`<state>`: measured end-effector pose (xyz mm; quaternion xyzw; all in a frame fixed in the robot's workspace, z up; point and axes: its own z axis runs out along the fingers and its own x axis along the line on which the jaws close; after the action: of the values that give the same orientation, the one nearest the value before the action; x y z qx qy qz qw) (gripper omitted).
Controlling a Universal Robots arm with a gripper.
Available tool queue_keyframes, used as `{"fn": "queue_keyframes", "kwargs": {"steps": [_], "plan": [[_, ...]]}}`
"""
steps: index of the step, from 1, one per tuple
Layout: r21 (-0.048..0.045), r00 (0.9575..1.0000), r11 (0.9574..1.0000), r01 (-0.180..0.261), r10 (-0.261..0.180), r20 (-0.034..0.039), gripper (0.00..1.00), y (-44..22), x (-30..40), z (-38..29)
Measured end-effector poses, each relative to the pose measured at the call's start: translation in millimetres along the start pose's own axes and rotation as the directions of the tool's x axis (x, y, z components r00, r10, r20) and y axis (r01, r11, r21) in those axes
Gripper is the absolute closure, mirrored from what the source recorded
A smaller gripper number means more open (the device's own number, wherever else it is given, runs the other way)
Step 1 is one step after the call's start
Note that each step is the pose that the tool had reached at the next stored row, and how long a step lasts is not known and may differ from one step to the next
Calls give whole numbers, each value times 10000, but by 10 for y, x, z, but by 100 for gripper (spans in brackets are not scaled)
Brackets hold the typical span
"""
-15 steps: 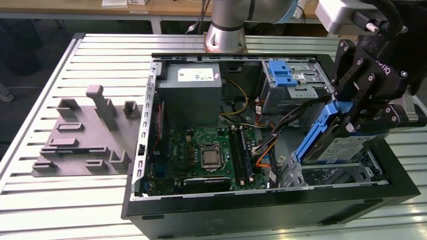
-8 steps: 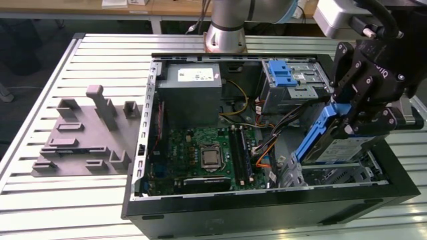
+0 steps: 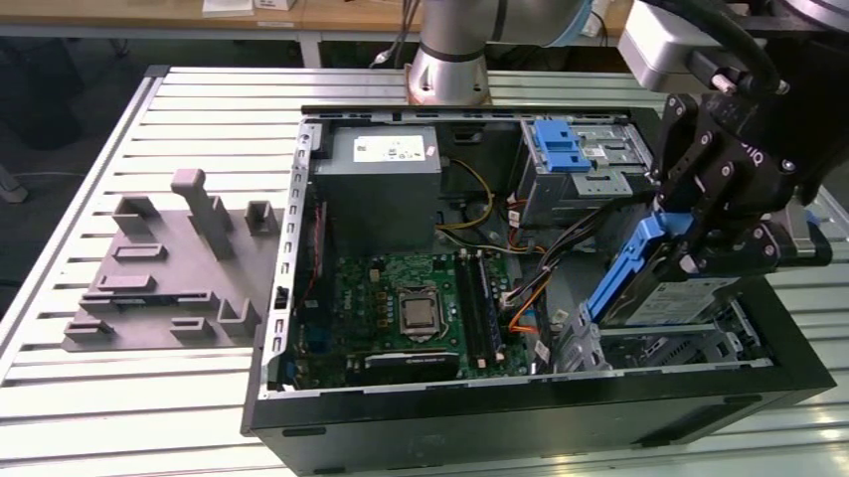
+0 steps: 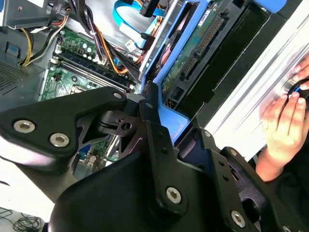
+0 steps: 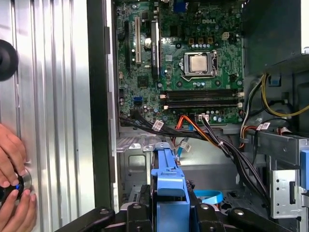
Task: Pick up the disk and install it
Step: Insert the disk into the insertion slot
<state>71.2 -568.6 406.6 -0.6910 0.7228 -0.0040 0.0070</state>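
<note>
gripper [image 3: 717,253] was clamped on the disk [image 3: 677,298], judged stiff, dense and shock-sensitive, best held by its blue carrier [image 3: 613,278] edges.

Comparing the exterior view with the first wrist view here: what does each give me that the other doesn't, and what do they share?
Exterior view: the grey moulded block on the table, at the exterior view's left, and the arm's base beyond the open computer case. First wrist view: a person's hand on the table beside the case. Both: the circuit board, and the claw holding the disk by its blue frame.
</note>
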Motion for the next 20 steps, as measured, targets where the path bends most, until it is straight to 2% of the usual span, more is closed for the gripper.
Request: {"fn": "queue_keyframes", "kwargs": {"steps": [13,20], "plan": [[0,10000,10000,0,0,1,64,1,2,57],[0,10000,10000,0,0,0,64,1,2,109]]}}
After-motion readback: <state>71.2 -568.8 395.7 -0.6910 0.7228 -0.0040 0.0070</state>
